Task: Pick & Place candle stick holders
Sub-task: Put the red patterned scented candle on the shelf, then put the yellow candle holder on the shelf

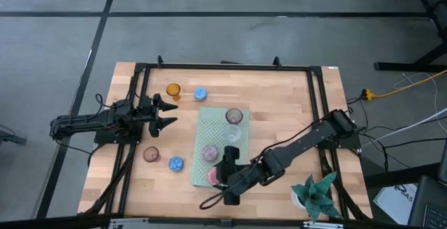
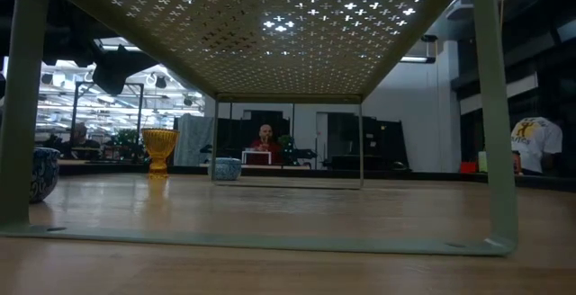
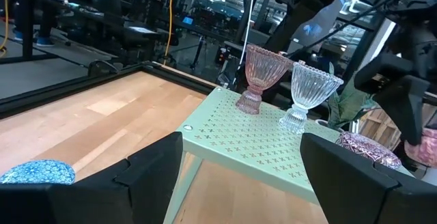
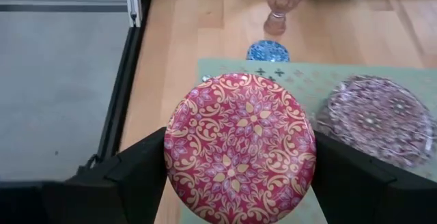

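Eight small glass candle stick holders show in the high view. An amber one (image 1: 173, 90) and a blue one (image 1: 200, 93) stand on the table at the far left. A brownish one (image 1: 151, 154) and a blue one (image 1: 175, 163) stand on the table at the near left. On the pale green board (image 1: 209, 121) stand a pinkish one (image 1: 234, 116), a clear one (image 1: 232, 133) and a mauve one (image 1: 210, 152). My right gripper (image 1: 222, 176) is part open around a pink-red patterned holder (image 4: 239, 149) over the board's near left corner. My left gripper (image 1: 166, 114) is open and empty, left of the board. My right gripper pinches the pink-red holder between its two fingers, one on each side of its round rim (image 4: 171, 149). The fingers (image 4: 143, 176) slant down at it from the table's right. The holder is upright, its patterned top up. I cannot tell whether it rests on the board or is lifted.
A green paper-like plant in a white pot (image 1: 316, 195) stands at the near right corner. A black frame (image 1: 223, 67) runs round the table. The board stands on thin legs (image 2: 490, 106). The table's far right is bare wood (image 1: 286, 103).
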Controlling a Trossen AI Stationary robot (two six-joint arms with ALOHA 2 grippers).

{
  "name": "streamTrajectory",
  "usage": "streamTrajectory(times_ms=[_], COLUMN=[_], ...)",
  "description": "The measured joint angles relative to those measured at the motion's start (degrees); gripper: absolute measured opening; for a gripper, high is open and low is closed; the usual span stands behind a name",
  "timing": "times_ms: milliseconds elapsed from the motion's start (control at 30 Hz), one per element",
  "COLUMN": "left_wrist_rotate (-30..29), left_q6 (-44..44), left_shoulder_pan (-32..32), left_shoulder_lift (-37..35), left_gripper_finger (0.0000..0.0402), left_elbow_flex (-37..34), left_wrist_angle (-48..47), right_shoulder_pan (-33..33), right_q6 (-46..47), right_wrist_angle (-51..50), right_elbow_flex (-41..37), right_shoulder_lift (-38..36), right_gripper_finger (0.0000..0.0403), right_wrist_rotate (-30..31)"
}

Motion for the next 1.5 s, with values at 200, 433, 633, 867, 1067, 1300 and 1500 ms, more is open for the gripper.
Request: streamTrajectory(times_ms=[200, 433, 633, 867, 1067, 1300, 1500], left_wrist_rotate=[0.0, 0.0, 0.0, 0.0, 0.0, 0.0, 0.0], left_q6=[0.0, 0.0, 0.0, 0.0, 0.0, 0.0, 0.0], left_shoulder_pan=[0.0, 0.0, 0.0, 0.0, 0.0, 0.0, 0.0], left_shoulder_lift=[0.0, 0.0, 0.0, 0.0, 0.0, 0.0, 0.0], left_gripper_finger=[0.0294, 0.0294, 0.0294, 0.0294, 0.0294, 0.0294, 0.0294], left_elbow_flex=[0.0, 0.0, 0.0, 0.0, 0.0, 0.0, 0.0], left_wrist_angle=[0.0, 0.0, 0.0, 0.0, 0.0, 0.0, 0.0], right_shoulder_pan=[-0.1, -0.7, -1.5, -2.3, -2.6, -2.6, -2.6], right_q6=[-0.2, -1.4, -1.7, -1.7, -1.5, -5.3, -7.8], right_wrist_angle=[1.7, 4.1, 3.2, 3.4, 3.5, 4.2, 3.2], right_elbow_flex=[0.8, 0.8, 0.8, 0.8, 0.8, 1.5, 6.1], right_shoulder_lift=[2.1, 3.4, 3.3, 3.3, 3.3, 3.3, 3.2], right_gripper_finger=[0.0304, 0.0305, 0.0305, 0.0329, 0.0353, 0.0350, 0.0349], right_wrist_rotate=[0.0, 0.0, 0.0, 0.0, 0.0, 0.0, 0.0])
